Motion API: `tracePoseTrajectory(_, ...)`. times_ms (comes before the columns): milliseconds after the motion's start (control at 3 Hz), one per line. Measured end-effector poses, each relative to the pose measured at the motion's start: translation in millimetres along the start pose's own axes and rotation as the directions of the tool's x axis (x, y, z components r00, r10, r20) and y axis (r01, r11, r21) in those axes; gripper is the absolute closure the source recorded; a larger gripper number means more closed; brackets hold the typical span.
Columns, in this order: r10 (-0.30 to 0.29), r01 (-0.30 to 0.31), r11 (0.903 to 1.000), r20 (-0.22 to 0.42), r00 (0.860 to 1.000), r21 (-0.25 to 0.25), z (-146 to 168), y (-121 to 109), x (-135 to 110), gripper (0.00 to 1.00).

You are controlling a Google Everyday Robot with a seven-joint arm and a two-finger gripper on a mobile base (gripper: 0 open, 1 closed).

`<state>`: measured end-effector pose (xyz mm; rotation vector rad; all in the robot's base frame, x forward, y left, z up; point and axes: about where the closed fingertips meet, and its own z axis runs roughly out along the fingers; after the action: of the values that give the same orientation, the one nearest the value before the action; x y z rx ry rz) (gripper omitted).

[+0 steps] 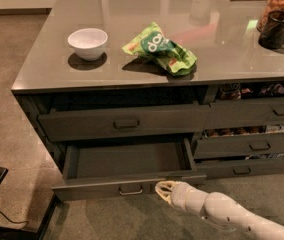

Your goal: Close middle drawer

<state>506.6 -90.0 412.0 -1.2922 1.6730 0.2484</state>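
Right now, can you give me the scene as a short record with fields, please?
middle drawer: pulled out, inside bare
pull: at the centre of the drawer front
gripper: low, at the drawer front, just right of the pull; contact unclear
white bowl: on the counter, left part
green snack bag: on the counter, right of the bowl
task state: drawer not yet closed
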Motion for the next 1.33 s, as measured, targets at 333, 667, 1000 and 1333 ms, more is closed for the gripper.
tracePoseTrajectory(333, -0.005, 0.005, 0.9987, 0.001, 1.000, 0.050, 13, -24, 5, 1.00)
tracePoseTrajectory(667, -0.019, 0.019, 0.9981, -0.007, 1.000, 0.059, 34, -45, 6, 1.00)
tracePoseTrajectory(1000, -0.031, 0.032, 0.9982, -0.020, 0.999, 0.051, 57, -61, 7, 1.00)
tracePoseTrajectory(1333, -0.042, 0.043, 0.9985, -0.032, 0.999, 0.035, 79, -74, 6, 1.00)
